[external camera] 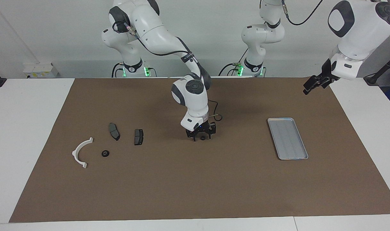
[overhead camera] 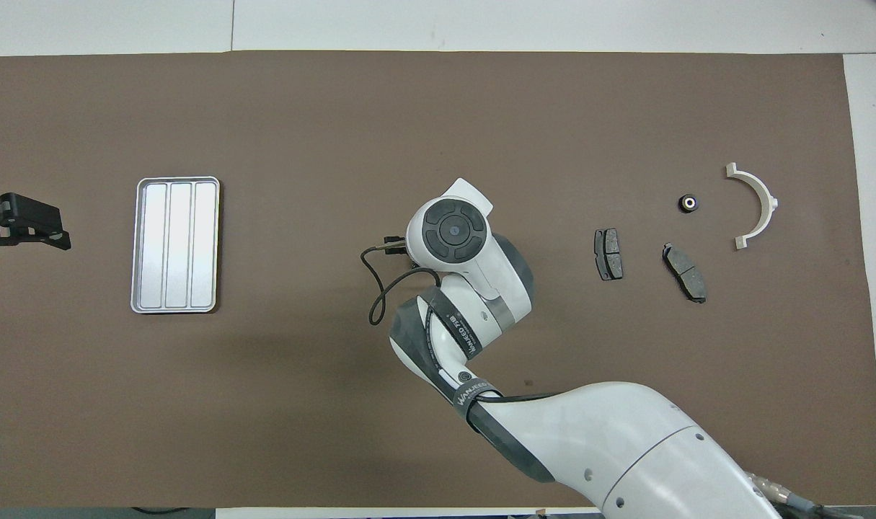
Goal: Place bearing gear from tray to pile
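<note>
Bearing gear (external camera: 202, 138): small, dark, round; you had the right end effector (external camera: 201, 136) low over it, fingers still open around it, over the bare brown mat (external camera: 195, 192) between tray and pile. Axis and facing could not be told.

Tray (external camera: 287, 138): silver-grey, ridged lengthwise, long axis running toward and away from the robots, at the left arm's end of the counter (external camera: 28, 128).

Pile: white bracket (external camera: 81, 152), two dark pads (external camera: 114, 131) (external camera: 138, 136), and another black round part (external camera: 105, 153) beside the bracket.

Left end effector (external camera: 313, 84): you had it waiting aloft, clear of the tray; it was fully open.
</note>
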